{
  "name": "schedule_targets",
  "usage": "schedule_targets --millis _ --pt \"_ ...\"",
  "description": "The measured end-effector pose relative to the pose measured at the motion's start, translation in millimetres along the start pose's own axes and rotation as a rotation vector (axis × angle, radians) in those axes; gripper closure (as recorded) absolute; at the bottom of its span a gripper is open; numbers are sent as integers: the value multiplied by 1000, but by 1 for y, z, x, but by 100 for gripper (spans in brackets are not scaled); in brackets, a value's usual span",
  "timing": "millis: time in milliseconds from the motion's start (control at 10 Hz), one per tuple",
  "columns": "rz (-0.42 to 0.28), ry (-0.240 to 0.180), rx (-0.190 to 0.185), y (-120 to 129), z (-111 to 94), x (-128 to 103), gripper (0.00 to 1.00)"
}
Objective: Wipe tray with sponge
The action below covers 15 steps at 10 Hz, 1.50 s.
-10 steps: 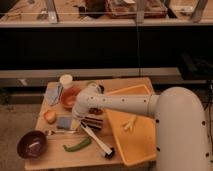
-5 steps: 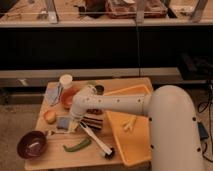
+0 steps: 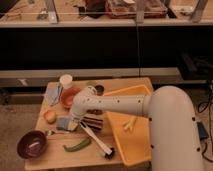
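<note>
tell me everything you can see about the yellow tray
The yellow rectangular tray, plastic-looking with a raised rim, lies flat on the right part of the wooden table. A small pale yellow item sits inside. The white arm crosses over its upper left corner; the gripper is off it, left, by the grey-blue sponge.

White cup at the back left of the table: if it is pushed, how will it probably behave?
The white cup stands upright and looks narrow, so it may tip. It looks like paper, so it is probably light and easy to crush. The gripper is apart from it, by the sponge.
</note>
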State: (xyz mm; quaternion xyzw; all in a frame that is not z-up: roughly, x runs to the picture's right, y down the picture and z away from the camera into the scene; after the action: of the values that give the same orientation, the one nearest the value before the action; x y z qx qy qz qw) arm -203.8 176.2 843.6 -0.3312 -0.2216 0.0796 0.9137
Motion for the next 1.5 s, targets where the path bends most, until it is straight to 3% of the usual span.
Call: schedule_targets --millis 200,600,800,1000,1100,1500 --pt "-19 -17 27 -4 -29 -18 100" --pt "-33 -12 103 -17 -122 -43 100" --pt "4 -1 143 -28 -175 -31 100" --pt "79 24 188 -36 -220 7 100" --pt "97 31 197 -38 -228 16 100" --pt "103 32 198 -38 -228 17 100"
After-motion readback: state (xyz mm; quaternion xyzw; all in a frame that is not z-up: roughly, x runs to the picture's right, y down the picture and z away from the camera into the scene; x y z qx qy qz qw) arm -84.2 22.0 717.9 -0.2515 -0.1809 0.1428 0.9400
